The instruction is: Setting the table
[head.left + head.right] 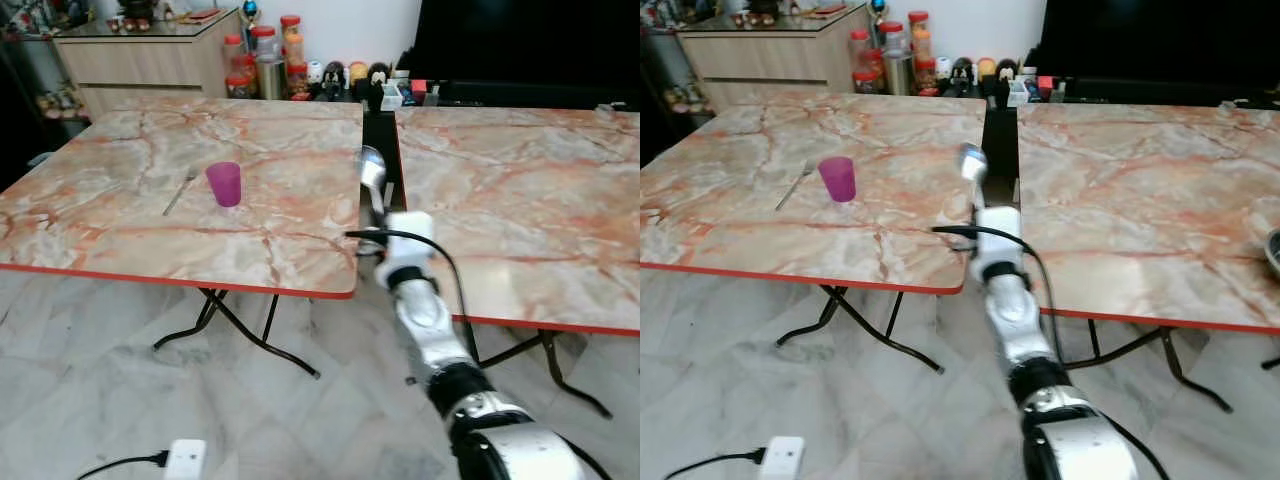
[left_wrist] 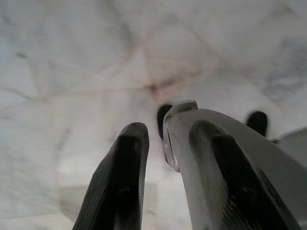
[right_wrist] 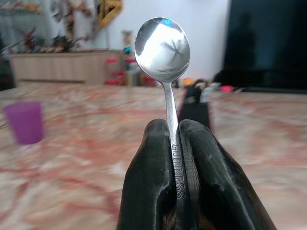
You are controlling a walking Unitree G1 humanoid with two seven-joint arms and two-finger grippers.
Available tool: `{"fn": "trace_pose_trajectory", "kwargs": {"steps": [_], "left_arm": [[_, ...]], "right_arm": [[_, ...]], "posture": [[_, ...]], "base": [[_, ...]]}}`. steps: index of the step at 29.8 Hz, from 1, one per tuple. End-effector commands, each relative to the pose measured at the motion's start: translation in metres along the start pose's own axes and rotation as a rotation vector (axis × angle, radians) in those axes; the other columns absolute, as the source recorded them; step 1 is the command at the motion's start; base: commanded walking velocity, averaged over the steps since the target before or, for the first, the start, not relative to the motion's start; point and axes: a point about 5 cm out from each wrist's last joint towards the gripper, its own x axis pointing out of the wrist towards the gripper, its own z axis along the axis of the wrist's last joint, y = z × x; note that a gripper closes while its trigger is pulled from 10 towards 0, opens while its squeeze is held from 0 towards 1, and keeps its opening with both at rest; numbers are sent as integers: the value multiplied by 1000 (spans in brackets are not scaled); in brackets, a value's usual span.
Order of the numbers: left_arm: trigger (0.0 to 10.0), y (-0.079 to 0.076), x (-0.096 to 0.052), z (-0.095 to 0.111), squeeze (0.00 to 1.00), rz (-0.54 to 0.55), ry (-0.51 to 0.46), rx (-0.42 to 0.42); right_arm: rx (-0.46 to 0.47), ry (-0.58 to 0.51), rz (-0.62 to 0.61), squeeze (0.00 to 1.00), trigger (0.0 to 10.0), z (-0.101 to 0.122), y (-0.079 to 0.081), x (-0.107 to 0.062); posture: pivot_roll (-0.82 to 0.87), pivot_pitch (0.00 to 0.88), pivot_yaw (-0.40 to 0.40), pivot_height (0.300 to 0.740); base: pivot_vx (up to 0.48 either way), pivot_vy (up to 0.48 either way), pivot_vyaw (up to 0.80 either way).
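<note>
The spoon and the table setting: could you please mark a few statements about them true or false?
1. The right gripper is shut on the spoon. True.
2. The spoon's bowl points down. False: it stands upward, above the fingers.
3. A purple cup stands on the left table. True.
4. A fork lies inside the cup. False: it lies on the table beside the cup.
5. The left gripper holds a plate. False: it holds nothing and points at the floor.
</note>
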Motion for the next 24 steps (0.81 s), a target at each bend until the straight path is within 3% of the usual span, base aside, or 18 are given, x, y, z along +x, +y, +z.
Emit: {"fn": "trace_pose_trajectory", "kwargs": {"steps": [1, 6, 12, 24], "left_arm": [[10000, 9, -1, -1, 0, 22, 7, 15], [10000, 9, -1, -1, 0, 23, 10, 18], [10000, 11, -1, 0, 0, 26, 6, 20], [10000, 8, 0, 3, 0, 16, 3, 40]], "right_arm": [[2, -13, 17, 0, 10000, 6, 10, 4], [-3, 9, 3, 0, 10000, 3, 8, 3], [13, -1, 5, 0, 10000, 5, 9, 3], [13, 3, 7, 0, 10000, 5, 10, 4]], "posture": [[35, 0, -4, 740], [33, 0, -2, 740], [29, 0, -1, 740], [24, 0, 1, 740]], "base": [[0, -277, 519], [152, -275, 510], [341, -80, 0], [370, -269, 0]]}}
